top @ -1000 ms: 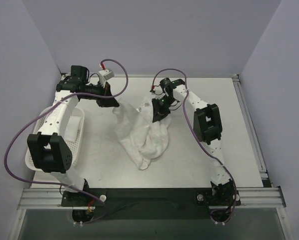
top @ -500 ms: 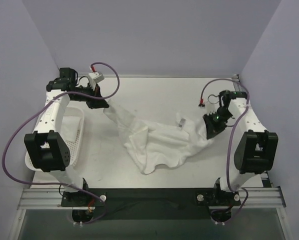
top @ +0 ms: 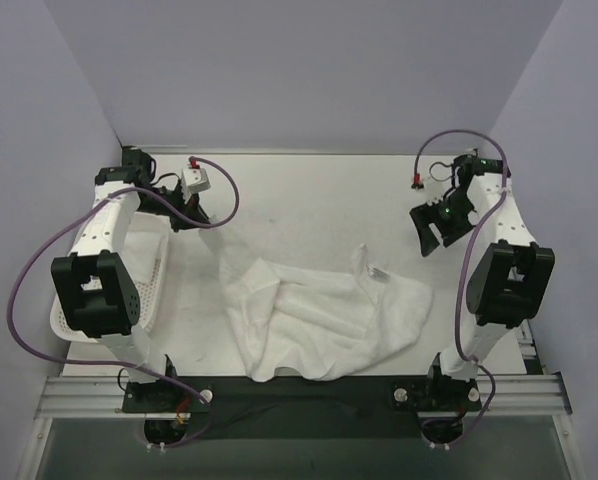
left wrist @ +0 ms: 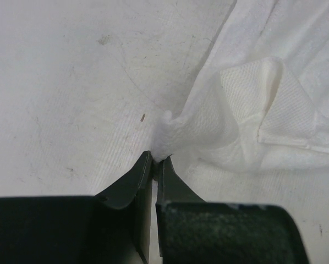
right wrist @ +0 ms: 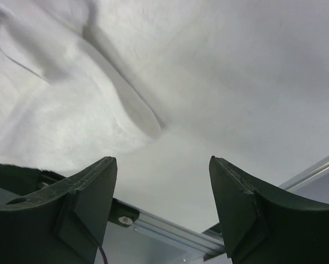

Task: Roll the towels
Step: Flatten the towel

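Note:
One white towel (top: 319,315) lies crumpled and partly spread on the table's near middle, a small tag (top: 379,272) at its far edge. My left gripper (top: 194,215) is raised at the far left. In the left wrist view its jaws (left wrist: 155,159) are nearly together, pinching a peaked corner of the towel (left wrist: 252,110). My right gripper (top: 431,235) hangs open above the table at the far right, apart from the cloth. In the right wrist view nothing is between its fingers (right wrist: 163,159), and the towel (right wrist: 54,110) lies beyond them to the left.
A white perforated basket (top: 157,262) stands along the left edge, under the left arm. An aluminium rail (top: 299,392) runs along the near edge, and a rail (right wrist: 170,234) also shows in the right wrist view. Walls close in the back and both sides.
My right gripper has opened, let go of the towel and drawn back to the right. The towel has dropped and spread over the table. My left gripper has moved left with its corner.

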Robot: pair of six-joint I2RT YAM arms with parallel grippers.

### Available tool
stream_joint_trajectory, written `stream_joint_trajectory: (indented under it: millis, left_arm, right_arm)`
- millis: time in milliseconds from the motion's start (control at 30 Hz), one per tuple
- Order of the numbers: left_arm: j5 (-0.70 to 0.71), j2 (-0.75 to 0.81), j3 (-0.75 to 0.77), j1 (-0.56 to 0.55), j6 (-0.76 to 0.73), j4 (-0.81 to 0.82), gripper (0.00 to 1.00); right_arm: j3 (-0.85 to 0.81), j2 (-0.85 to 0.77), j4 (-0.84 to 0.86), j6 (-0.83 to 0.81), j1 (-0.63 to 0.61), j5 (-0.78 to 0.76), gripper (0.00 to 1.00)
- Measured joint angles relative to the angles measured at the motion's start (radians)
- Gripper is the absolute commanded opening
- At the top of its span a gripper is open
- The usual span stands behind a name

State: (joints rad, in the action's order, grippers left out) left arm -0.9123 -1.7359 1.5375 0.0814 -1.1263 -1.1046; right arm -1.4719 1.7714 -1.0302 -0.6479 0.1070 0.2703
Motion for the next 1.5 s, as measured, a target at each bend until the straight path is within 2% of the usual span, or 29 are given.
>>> stream_joint_trajectory:
  millis: [200,233,467,633,733,767,900,967,1000,1233,1267,1300,1333,1400,1500]
  left_arm:
    - [-0.013,-0.003,0.000,-0.010,-0.039,-0.001,0.11]
    - [-0.014,-0.003,0.000,-0.011,-0.040,-0.001,0.11]
    - [-0.023,-0.003,-0.001,-0.013,-0.044,0.000,0.12]
    - [-0.037,-0.003,-0.026,-0.016,-0.055,0.000,0.12]
    - [-0.042,-0.003,-0.040,-0.019,-0.061,-0.001,0.13]
    - [-0.042,-0.003,-0.042,-0.020,-0.063,0.000,0.14]
    - [-0.051,-0.003,-0.045,-0.024,-0.065,0.000,0.17]
    - [-0.058,-0.003,-0.045,-0.027,-0.069,0.000,0.18]
    - [-0.061,-0.003,-0.045,-0.028,-0.073,0.000,0.17]
    - [-0.071,-0.003,-0.057,-0.035,-0.137,0.000,0.17]
    - [-0.072,-0.003,-0.060,-0.037,-0.144,0.000,0.17]
    - [-0.072,-0.003,-0.062,-0.038,-0.151,-0.001,0.17]
    - [-0.073,-0.003,-0.065,-0.039,-0.158,0.000,0.17]
    - [-0.073,-0.003,-0.070,-0.044,-0.170,0.000,0.17]
    - [-0.073,-0.003,-0.074,-0.058,-0.183,0.000,0.18]
  right_arm:
    - [-0.309,0.148,-0.041,0.169,-0.025,0.167,0.74]
    - [-0.329,0.178,-0.040,0.195,-0.036,0.189,0.81]
    - [-0.324,0.288,-0.052,0.281,-0.204,0.248,0.83]
    - [-0.323,0.288,-0.029,0.239,-0.337,0.239,0.83]
    - [-0.323,0.289,-0.016,0.198,-0.359,0.225,0.81]
    - [-0.323,0.292,-0.014,0.186,-0.359,0.221,0.79]
    - [-0.324,0.320,-0.014,0.137,-0.362,0.213,0.33]
    - [-0.312,0.325,-0.016,0.110,-0.364,0.216,0.21]
    - [-0.299,0.325,-0.019,0.099,-0.364,0.217,0.00]
    - [-0.226,0.304,-0.057,0.053,-0.312,0.239,0.00]
    - [-0.226,0.294,-0.061,0.045,-0.286,0.245,0.01]
    - [-0.229,0.279,-0.069,0.038,-0.254,0.253,0.41]
    - [-0.243,0.265,-0.090,0.030,-0.214,0.258,0.63]
    - [-0.274,0.248,-0.114,0.005,-0.168,0.268,1.00]
    - [-0.321,0.225,-0.137,-0.049,-0.129,0.296,1.00]
